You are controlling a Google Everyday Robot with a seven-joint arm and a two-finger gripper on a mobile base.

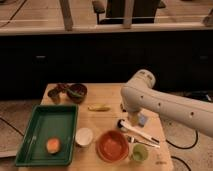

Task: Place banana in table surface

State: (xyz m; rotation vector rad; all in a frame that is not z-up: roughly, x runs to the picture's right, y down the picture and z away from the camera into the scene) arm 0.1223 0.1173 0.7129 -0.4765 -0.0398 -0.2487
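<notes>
One banana (pixel 99 107) lies flat on the tabletop (pixel 106 123), long axis crosswise, just tray-ward of the pincer (pixel 131 114), which seems tucked beneath the arm's bend. Whether it holds anything, I cannot tell.

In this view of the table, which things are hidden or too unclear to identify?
All in the camera view:
- Gripper: hidden behind the white robot arm, whose end hangs right of the small yellow banana on the tan wooden table surface.
- Blue-grey object: half covered by the arm.
- Dark items beside the dark bowl: too blurred to identify.
</notes>
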